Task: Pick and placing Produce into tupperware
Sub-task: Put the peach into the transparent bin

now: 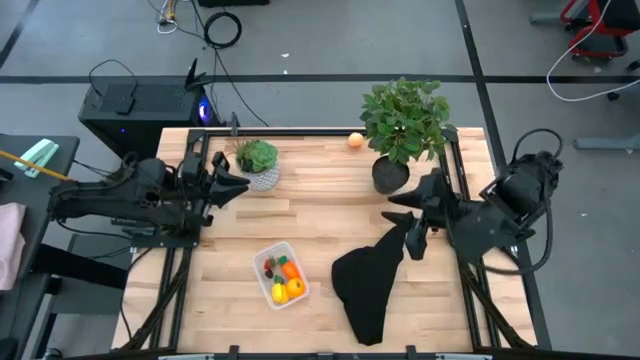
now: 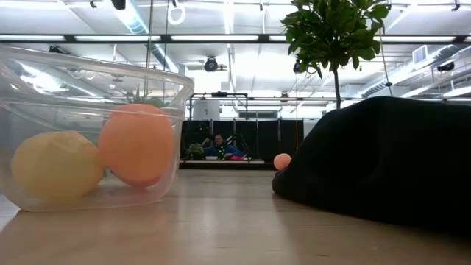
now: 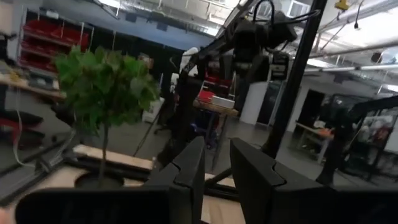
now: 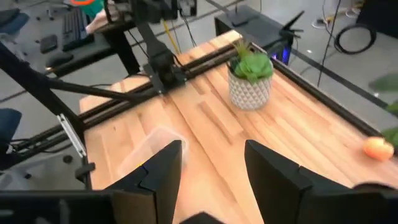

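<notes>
The clear tupperware rests on the wooden table near its front edge, left of centre, and holds red, orange and yellow produce. In the low view a yellow piece and a peach one lie on its bottom. One orange produce piece rests alone on the table by the far edge. My left gripper hangs raised over the table's left side, open by a narrow gap and with nothing in it. My right gripper hangs high at the right, above the black cloth's far end, open and with nothing in it.
A black cloth lies heaped right of the tupperware. A small plant in a white pot stands at the far left. A taller plant in a dark pot stands at the far right, next to the lone orange piece.
</notes>
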Motion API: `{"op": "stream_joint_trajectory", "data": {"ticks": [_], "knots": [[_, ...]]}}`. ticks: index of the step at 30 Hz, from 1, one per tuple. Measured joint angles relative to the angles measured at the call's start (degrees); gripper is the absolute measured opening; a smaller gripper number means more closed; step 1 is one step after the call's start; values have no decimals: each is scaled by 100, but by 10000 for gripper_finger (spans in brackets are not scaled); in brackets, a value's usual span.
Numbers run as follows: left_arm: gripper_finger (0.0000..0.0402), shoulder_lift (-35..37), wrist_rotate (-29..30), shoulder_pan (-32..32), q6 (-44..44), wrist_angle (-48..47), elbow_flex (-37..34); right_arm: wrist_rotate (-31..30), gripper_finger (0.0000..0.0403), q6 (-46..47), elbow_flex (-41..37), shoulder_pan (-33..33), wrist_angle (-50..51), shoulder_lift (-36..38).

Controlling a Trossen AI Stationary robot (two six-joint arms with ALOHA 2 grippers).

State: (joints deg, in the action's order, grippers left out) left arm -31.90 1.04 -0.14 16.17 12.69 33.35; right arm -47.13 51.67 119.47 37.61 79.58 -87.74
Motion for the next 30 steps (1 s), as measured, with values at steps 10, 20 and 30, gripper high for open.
{"op": "stream_joint_trajectory", "data": {"ticks": [10, 20, 30], "knots": [[106, -923, 997, 39, -365, -969, 800, -66, 181, 1250, -864, 305, 489, -2], [169, -2973, 295, 1277, -1113, -1614, 2546, -24, 181, 1939, -1387, 571, 488, -2], [244, -5569, -949, 2303, -2182, -2471, 4447, -363, 181, 2767, -1389, 1246, 489, 0]]}}
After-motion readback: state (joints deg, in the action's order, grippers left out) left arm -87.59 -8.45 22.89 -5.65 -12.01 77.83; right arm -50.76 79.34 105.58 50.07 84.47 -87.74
